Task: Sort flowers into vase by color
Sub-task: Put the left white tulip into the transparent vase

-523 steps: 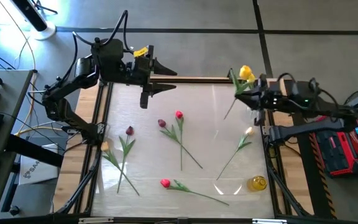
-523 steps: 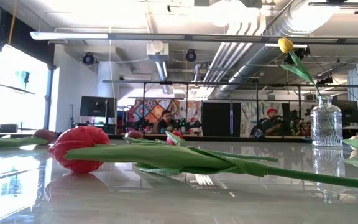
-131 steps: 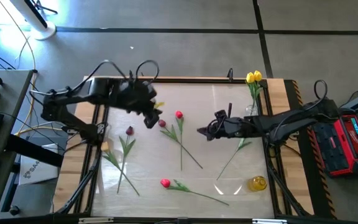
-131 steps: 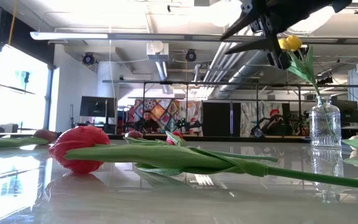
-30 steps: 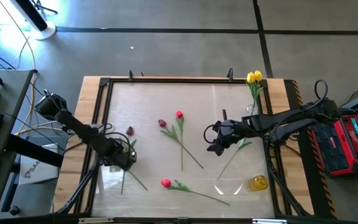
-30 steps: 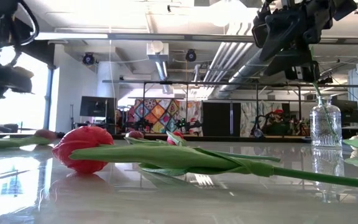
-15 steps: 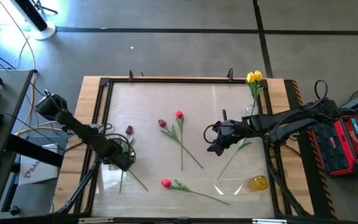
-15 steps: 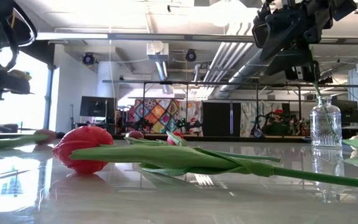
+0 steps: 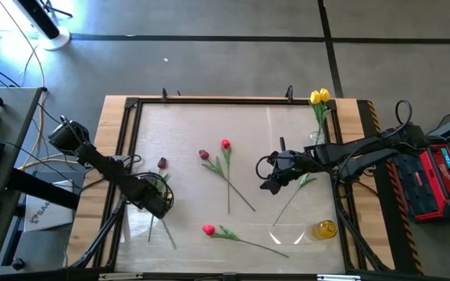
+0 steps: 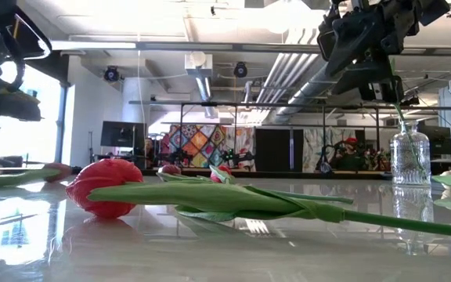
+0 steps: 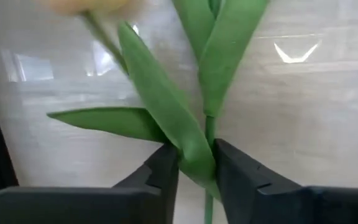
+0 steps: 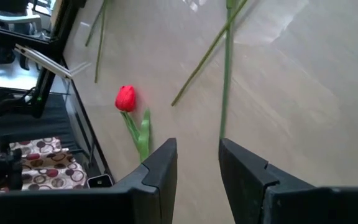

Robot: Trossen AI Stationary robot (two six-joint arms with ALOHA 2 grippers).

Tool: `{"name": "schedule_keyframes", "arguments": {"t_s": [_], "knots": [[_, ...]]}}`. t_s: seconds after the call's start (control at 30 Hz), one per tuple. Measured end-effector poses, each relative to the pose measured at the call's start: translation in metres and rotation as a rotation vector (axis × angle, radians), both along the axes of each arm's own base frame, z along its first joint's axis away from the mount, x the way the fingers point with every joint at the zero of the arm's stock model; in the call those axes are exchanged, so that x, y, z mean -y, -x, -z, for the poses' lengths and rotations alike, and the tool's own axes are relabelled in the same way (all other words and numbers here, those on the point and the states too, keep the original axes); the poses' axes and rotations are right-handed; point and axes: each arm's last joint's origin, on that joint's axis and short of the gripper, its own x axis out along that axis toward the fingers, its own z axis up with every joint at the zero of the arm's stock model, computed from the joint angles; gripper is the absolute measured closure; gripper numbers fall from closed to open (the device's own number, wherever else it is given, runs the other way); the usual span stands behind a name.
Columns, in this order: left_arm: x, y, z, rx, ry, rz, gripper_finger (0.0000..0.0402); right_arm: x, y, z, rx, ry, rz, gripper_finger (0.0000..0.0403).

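Pale glossy tabletop (image 9: 209,125) in a wooden frame, flowers scattered across it. Left arm reaches in from the left edge; left hand (image 9: 156,201) low near the left edge, fingers (image 11: 160,177) closing around the leafy green stem of a peach-headed artificial tulip (image 11: 185,134), the stem between them just under the leaves, peach head blurred beyond. Right arm comes in from the right edge; right hand (image 9: 270,183) hovers above the middle-right of the tabletop, fingers (image 12: 160,171) parted with a narrow gap, holding nothing. Clear glass vase (image 10: 411,157) stands at the far right corner with two yellow tulips (image 9: 318,97) upright in it. Lying flat: a red tulip with long green stem (image 9: 208,229) near the front edge, centre; a red-pink tulip (image 9: 225,144) and a dark maroon tulip (image 9: 203,154) close together mid-tabletop, stems crossing toward the front; another dark maroon tulip (image 9: 162,164) just beside the left hand; a pale tulip stem (image 9: 291,197) running under the right hand. A small yellow round object (image 9: 323,229) sits near the front right corner.
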Motion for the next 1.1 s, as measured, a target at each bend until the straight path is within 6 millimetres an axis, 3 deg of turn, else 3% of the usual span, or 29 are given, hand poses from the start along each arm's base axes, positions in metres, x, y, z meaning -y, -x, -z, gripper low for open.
{"name": "schedule_keyframes", "arguments": {"t_s": [0.33,0.57,0.83,0.97,1.1], "knots": [[0.006,-0.012,-0.031,0.118,0.014,0.112,0.0374,0.0,-0.002,-0.002,0.025,-0.001,0.002,0.0295],[0.003,-0.012,-0.05,0.194,-0.022,0.145,0.038,0.0,-0.002,-0.002,0.028,0.007,0.008,0.0295],[-0.002,-0.003,-0.052,0.139,-0.075,0.152,0.038,-0.005,-0.001,-0.002,0.025,-0.007,-0.015,0.0295],[-0.004,-0.005,-0.057,0.241,-0.148,0.154,0.0387,-0.015,0.001,-0.002,0.025,0.001,-0.026,0.0295],[-0.008,-0.013,-0.07,0.456,-0.292,0.213,0.0398,-0.022,0.002,-0.002,0.031,0.017,-0.023,0.0295]]}}
